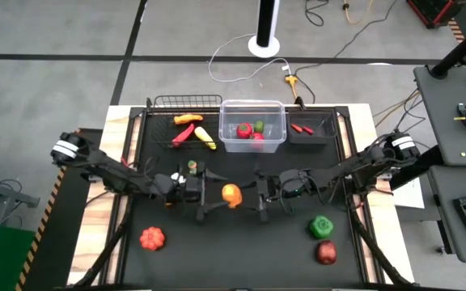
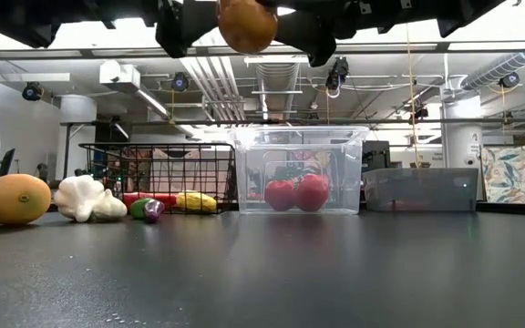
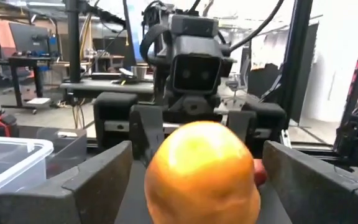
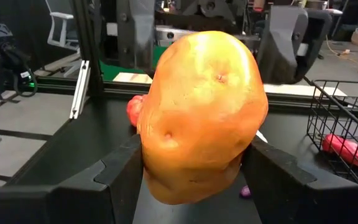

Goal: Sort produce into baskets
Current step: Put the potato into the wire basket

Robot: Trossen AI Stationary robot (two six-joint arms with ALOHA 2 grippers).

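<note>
An orange fruit (image 1: 231,195) hangs in the air over the middle of the black table, between my two grippers; the low view shows it high above the tabletop (image 2: 247,23). My right gripper (image 4: 194,180) comes from the table's right and is shut on it. My left gripper (image 3: 197,186) faces it from the left. It is open, with a finger (image 3: 98,177) on either side of the fruit and a gap showing on each side. The black wire basket (image 1: 186,121), clear bin (image 1: 253,144) and dark tray (image 1: 312,136) stand along the far edge. My right gripper pinches the orange fruit by its two opposite sides (image 4: 149,158) between its two fingers (image 4: 114,174). The fingers reach in level from the table's right side. The fruit is lifted clear of the table and stands up above the fingers.
Corn, a chilli and an orange piece lie in the wire basket; tomatoes and a green piece in the bin; red chillies in the tray. A red-orange pumpkin (image 1: 152,238) sits near left. A green pepper (image 1: 321,226) and a red fruit (image 1: 326,252) sit near right. Garlic (image 2: 80,196) lies apart.
</note>
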